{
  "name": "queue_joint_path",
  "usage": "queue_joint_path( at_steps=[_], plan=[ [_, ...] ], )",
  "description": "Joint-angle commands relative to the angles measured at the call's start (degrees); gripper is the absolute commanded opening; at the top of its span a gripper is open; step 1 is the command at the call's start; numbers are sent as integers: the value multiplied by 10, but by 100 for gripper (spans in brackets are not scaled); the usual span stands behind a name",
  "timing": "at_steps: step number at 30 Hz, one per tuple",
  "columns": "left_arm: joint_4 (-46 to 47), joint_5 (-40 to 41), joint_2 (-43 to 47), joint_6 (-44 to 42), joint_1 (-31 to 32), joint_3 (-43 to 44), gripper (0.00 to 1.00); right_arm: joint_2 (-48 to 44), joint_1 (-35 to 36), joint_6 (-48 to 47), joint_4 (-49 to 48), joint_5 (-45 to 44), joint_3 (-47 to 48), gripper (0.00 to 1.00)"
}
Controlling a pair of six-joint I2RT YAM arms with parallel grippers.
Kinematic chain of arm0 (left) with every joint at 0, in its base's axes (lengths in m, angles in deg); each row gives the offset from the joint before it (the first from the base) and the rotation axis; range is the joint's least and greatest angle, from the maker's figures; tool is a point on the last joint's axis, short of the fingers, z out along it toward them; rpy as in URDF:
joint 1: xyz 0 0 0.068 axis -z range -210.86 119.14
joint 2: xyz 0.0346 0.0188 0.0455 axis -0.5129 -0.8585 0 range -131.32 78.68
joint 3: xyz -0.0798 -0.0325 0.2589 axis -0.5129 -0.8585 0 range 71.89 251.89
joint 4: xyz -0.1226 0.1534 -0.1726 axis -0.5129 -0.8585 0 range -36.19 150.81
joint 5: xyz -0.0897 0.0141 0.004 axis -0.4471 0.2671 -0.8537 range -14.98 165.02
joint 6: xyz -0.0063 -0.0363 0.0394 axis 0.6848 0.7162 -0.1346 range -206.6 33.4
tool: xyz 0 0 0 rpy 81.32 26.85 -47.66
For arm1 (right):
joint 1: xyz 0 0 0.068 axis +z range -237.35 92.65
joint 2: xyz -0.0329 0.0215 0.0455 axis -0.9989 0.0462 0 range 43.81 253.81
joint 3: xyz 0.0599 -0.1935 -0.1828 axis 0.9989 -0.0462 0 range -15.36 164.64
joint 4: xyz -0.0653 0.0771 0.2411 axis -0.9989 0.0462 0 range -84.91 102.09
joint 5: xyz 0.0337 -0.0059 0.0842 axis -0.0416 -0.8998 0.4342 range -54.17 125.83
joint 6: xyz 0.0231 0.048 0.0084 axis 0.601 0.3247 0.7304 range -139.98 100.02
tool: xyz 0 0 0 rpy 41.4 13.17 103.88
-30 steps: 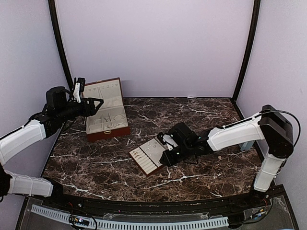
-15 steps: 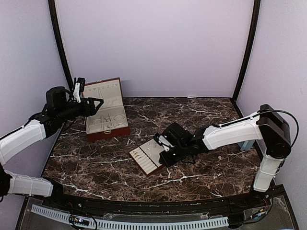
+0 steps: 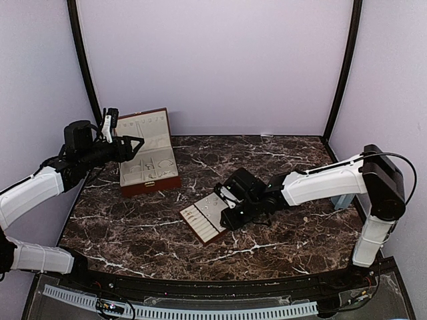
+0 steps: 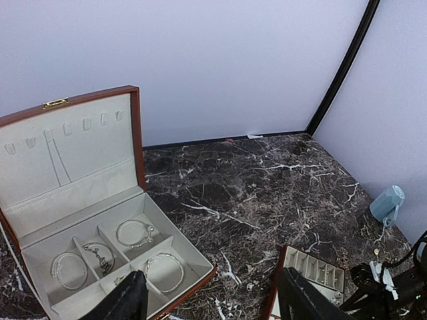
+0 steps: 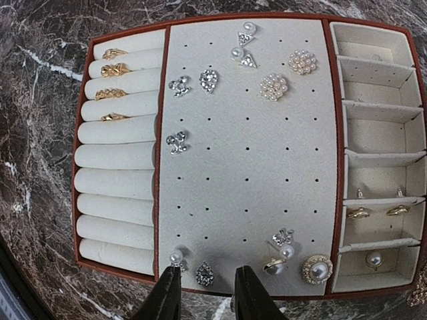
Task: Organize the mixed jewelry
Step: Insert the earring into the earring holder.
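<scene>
The cream slotted tray (image 5: 267, 173) fills the right wrist view. It carries the mixed jewelry: gold rings (image 5: 110, 70) in the ring rolls, crystal studs (image 5: 179, 85) and pearl clusters (image 5: 273, 87) on the pin pad, and pearl studs (image 5: 317, 269) at the near edge. My right gripper (image 5: 207, 293) is open at the tray's near rim. A small crystal stud (image 5: 205, 273) lies on the pad between its tips, untouched. My left gripper (image 4: 213, 303) hangs open and empty above the table, by the open box.
The reddish-brown box (image 3: 147, 157) stands open at the back left with silver bracelets (image 4: 137, 232) in its compartments. The tray (image 3: 207, 217) lies mid-table under the right gripper (image 3: 230, 208). A pale blue object (image 3: 343, 200) sits by the right wall.
The right gripper's jaws have parted from nearly shut, and the arm has shifted slightly left over the tray's edge. The left arm has not moved.
</scene>
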Motion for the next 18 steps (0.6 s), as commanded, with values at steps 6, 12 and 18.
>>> queue_joint_path(
  at_steps=[6, 12, 18],
  plan=[
    [1, -6, 9, 3, -3, -10, 70, -37, 0, 21, -18, 0, 6, 20],
    [2, -6, 8, 3, -3, -12, 70, -22, 2, 29, -38, 18, -5, 10],
    [2, -7, 7, 4, -3, -12, 70, -7, 2, 32, -47, 26, -11, 5]
  ],
)
